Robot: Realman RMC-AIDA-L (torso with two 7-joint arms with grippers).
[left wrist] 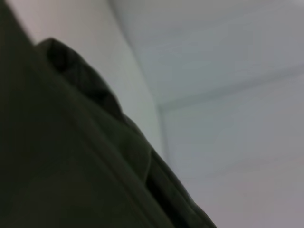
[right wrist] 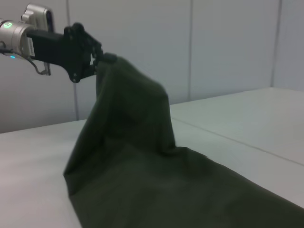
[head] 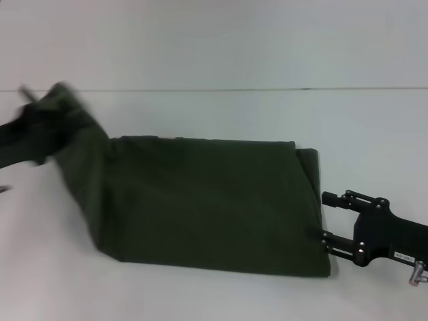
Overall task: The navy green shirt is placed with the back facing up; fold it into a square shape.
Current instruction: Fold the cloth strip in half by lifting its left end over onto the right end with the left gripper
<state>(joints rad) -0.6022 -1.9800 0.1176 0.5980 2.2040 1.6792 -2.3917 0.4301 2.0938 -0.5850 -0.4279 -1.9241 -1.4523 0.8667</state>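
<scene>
Here the shirt (head: 207,204) lies as a broad, roughly rectangular slab of dark olive cloth on the surface (head: 214,127), matte and soft, plain with no lettering showing. Its far edge runs straight, and a small pale tag shows on that edge. One end is folded double, with a rounded, thicker fold line down that side.

The other end is pulled up off the surface into a tapering peak. From the right wrist view the cloth (right wrist: 142,156) rises like a tent, with long slack creases running down from the top into the flat part. The left gripper (right wrist: 97,59) is at that peak, raised above the surface, its black fingers pinched on the bunched tip of the fabric. In the head view the left gripper (head: 40,124) is blurred, and the lifted cloth spreads away from it toward the flat body. The left wrist view is filled close up by dark folds of the shirt (left wrist: 71,156), with a ribbed or stitched hem visible.

The right gripper (head: 324,217) sits low at the folded end, its two black fingers spread apart and pointing at the cloth. The nearer finger reaches over the shirt's side edge, and the farther one stands just beside the fold.

The surface is smooth, pale and unmarked.
</scene>
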